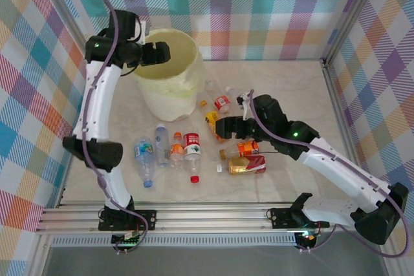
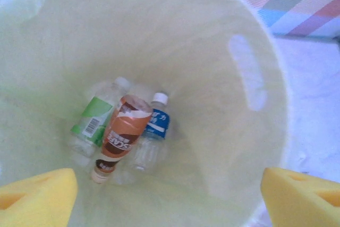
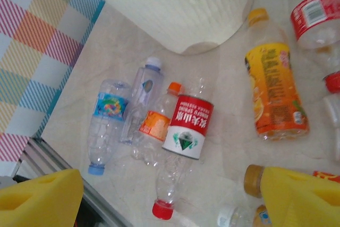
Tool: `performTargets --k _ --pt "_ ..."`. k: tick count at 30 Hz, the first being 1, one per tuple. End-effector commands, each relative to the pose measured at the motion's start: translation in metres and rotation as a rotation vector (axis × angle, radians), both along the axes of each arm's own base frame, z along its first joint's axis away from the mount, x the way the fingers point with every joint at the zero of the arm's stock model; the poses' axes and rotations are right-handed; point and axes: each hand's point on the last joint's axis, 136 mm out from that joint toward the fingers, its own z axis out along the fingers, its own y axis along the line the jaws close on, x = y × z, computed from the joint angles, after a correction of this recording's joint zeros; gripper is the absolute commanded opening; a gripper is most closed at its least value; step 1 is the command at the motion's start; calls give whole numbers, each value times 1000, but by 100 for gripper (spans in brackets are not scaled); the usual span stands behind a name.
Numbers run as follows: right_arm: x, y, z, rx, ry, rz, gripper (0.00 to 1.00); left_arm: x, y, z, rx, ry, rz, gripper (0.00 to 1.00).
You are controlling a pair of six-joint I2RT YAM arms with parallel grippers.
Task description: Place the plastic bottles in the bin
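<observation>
— Starting with the left jaws: how wide?
— Spread wide, yellow pads (image 2: pixel 37 198) out at the two lower corners of the wrist view, gripping nothing. Hanging over the mouth of the bin (image 1: pixel 165 98), at the far left of the tabletop (image 1: pixel 284 88).
— Anything inside?
— Three plastic bottles down on the lined bottom, lying close together: a green-labelled bottle (image 2: pixel 91 123), a brown-labelled bottle (image 2: pixel 125 131) resting over the middle, a blue-labelled bottle (image 2: pixel 156 123) beside it.
— And the right jaws?
— Parted wide too, clamped on nothing. Well above the loose bottles to the right of the bin. A yellow-orange juice bottle (image 3: pixel 273 91) lying flat beyond the lower-right pad. Lower-right pad overlapping an amber bottle with a brown cap (image 3: pixel 254 179); not touching it.
— Elsewhere on the tabletop?
— Near the front rail, four lying flat, side by side: a blue-capped bottle (image 3: pixel 106 126), a white-capped clear bottle (image 3: pixel 144 91), an orange-capped bottle (image 3: pixel 158 120), a red-capped bottle (image 3: pixel 186 131) with a red-and-white label, the last two touching.
</observation>
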Motion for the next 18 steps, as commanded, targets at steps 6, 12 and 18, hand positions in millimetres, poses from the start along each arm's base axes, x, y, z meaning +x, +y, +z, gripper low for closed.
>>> performTargets --k 6,12,18 --pt "-14 27 -44 -4 98 -57 78 -79 -16 34 -184 -114 -132 100" --pt "-27 35 -67 -43 150 -101 71 -153 -43 23 -338 -202 -356 100" --pt "-34 52 -89 -91 215 -118 67 -205 -45 -1 -403 -259 -424 100"
